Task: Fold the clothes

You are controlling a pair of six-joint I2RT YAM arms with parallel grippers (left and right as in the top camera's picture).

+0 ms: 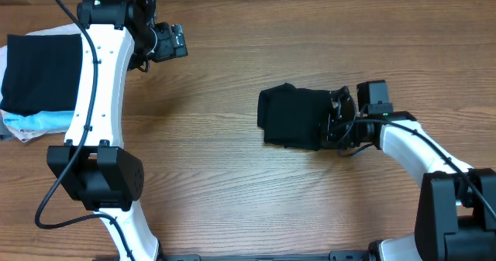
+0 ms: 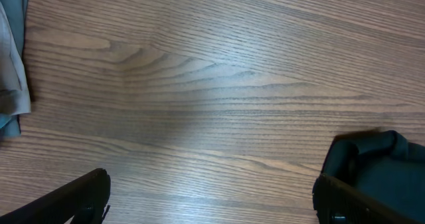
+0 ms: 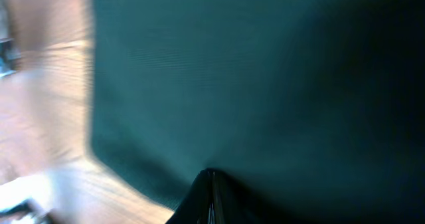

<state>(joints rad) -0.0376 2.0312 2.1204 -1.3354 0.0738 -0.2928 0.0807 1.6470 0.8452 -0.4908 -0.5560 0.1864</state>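
Observation:
The clothes, a black T-shirt (image 1: 293, 115), lie folded into a compact bundle on the wooden table right of centre. My right gripper (image 1: 339, 121) sits at the bundle's right edge. In the right wrist view its fingertips (image 3: 211, 183) are pressed together, shut on the dark fabric (image 3: 265, 71) that fills most of that blurred view. My left gripper (image 1: 175, 40) hovers at the far left of the table, well away from the shirt, wide open with nothing in it. In the left wrist view its fingers (image 2: 80, 197) frame bare wood, with a corner of the shirt (image 2: 388, 154) at lower right.
A stack of folded garments (image 1: 35, 121) lies at the table's left edge, pale blue and white with a black piece (image 1: 43, 75) on top; its grey edge (image 2: 12, 71) shows in the left wrist view. The left arm (image 1: 97, 98) runs beside this stack.

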